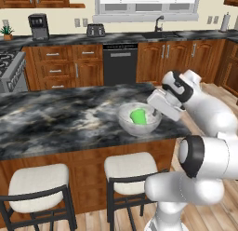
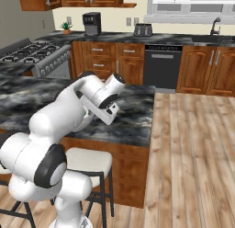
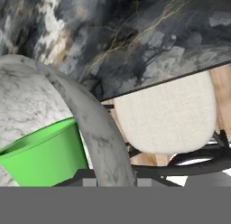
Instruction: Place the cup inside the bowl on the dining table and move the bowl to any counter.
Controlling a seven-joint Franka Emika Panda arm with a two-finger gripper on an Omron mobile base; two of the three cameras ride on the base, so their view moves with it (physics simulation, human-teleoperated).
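Claw (image 1: 155, 114) pinched the near-right rim of the wide, pale speckled stone-like bowl (image 1: 126, 123). Held the small bright green tumbler (image 1: 137, 116) inside, on the black-and-white marbled worktop (image 1: 56, 118). Lay well short of the dark stone wall worktop (image 1: 125, 37) beyond.

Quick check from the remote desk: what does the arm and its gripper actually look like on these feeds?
The arm is made of glossy white rounded shells, with dark grey to black bands and round caps at the joints. The hand is a boxy white block ending in the gripper, whose two small fingers are dark. No cables or markings are visible on it.
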